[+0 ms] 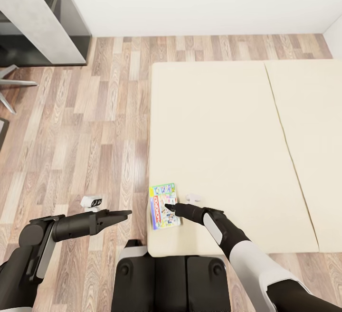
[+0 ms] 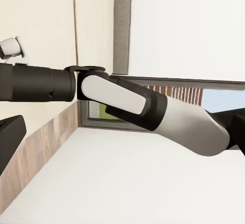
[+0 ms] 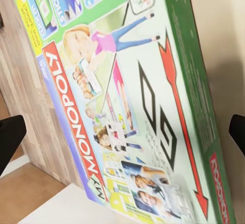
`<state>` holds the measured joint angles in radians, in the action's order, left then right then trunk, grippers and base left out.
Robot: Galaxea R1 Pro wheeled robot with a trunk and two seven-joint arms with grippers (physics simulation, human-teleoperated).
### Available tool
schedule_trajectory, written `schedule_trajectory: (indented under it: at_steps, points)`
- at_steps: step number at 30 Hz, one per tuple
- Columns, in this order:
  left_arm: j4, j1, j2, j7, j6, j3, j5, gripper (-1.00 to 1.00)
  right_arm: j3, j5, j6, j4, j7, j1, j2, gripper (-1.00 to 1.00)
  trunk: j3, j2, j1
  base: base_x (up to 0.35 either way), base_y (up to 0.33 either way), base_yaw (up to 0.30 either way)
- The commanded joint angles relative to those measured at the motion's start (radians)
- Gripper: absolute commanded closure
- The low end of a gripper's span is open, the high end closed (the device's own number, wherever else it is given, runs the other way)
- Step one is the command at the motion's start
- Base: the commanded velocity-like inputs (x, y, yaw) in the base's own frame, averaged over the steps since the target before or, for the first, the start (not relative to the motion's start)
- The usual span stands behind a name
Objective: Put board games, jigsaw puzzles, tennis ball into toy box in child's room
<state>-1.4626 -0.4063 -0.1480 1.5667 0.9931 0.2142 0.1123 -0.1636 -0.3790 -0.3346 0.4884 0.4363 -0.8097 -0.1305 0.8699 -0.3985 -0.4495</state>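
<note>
Nearest, at the bottom of the head view, the robot's dark base is sitting against the foot of the bed. The left gripper [image 1: 124,213] is hanging over the floor at lower left, its fingers spread wide open with nothing between them.

The right gripper [image 1: 172,207] is reaching over the one board game in sight, a flat green-edged printed cardboard box with a red banner [image 1: 164,206], lying on the near left corner of the wide beige mattress of the bed [image 1: 223,136], close to the edge. From the wrist camera the box [image 3: 127,101] is lying between the two dark fingertips at the frame's left and right edges, so that gripper is spread wide and not yet pinching anything.

Just beside the box a small white object [image 1: 192,198] is showing above the mattress; I cannot tell what it is. Another small white thing [image 1: 91,201] above the wood-plank floor [image 1: 80,131] is the camera on the left gripper.

Farther off, the rest of the two-section mattress is lying bare, and a grey-framed dark surface [image 1: 38,17] is showing at upper left.

Counting: one game box, two grippers. Judging by this, the task is at an early stage: this box is not yet lifted.
</note>
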Motion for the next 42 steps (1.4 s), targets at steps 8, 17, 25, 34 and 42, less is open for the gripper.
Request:
schedule_trajectory:
  at_steps: [8, 17, 25, 34, 42]
  points:
    - [-0.001, 0.0, -0.001, 0.004, 0.01, 0.001, 0.0, -1.0, -0.003, -0.007, -0.005, 0.002, -0.001, 0.0, -0.001, -1.0, 0.007, -0.002, -0.001, 0.0, 0.0, 0.0]
    - [-0.001, 0.0, -0.001, 0.004, 0.011, 0.001, 0.0, -1.0, -0.004, -0.007, -0.005, 0.005, -0.001, 0.0, -0.003, -1.0, 0.007, -0.002, -0.001, 0.0, 0.0, 0.0]
    - [0.0, 0.0, -0.001, 0.004, 0.01, 0.001, 0.001, -1.0, -0.004, -0.006, -0.006, 0.005, 0.013, 0.0, -0.027, -1.0, 0.007, -0.002, -0.001, 0.0, 0.0, 0.0]
    - [-0.001, 0.0, -0.001, 0.004, 0.01, 0.001, 0.001, -1.0, -0.004, -0.008, -0.006, 0.004, 0.045, 0.0, -0.032, -1.0, 0.007, -0.002, -0.001, 0.0, 0.0, 0.0]
    - [0.0, 0.0, 0.0, 0.004, 0.01, 0.0, 0.0, -1.0, -0.002, -0.008, -0.004, 0.002, 0.05, 0.0, -0.032, -1.0, 0.007, -0.002, -0.001, 0.0, 0.0, 0.0]
